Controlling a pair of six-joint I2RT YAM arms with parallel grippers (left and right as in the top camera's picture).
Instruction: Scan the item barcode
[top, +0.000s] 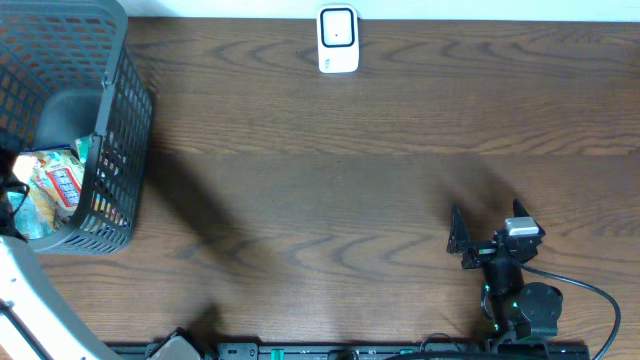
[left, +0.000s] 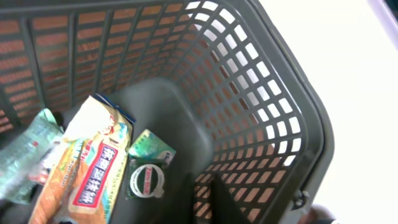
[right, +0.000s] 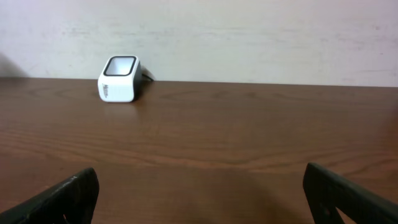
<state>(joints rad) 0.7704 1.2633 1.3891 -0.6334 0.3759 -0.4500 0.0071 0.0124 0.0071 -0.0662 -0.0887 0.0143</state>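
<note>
The left arm's white link (top: 25, 300) slants up from the near left corner, and the left gripper (top: 10, 200) is above the basket (top: 120, 130), a dark grey plastic tub with latticed walls and a solid, smooth floor. Its jaws are together; whether anything is pinched between them cannot be told. Inside the basket lie the items: a long glossy orange packet (left: 87, 168) with a red label, a small green packet (left: 148, 168) with a round white mark just beside it, and a crinkled pale green wrapper (left: 25, 155) at the left. The scanner (top: 338, 40), a small white rounded block with a pale window in a dark frame, stands at the far edge of the wood-grain table (top: 330, 200). The right gripper (top: 487, 228) sits low near the front right, pointing toward the far edge, black fingers wide apart and empty
</note>
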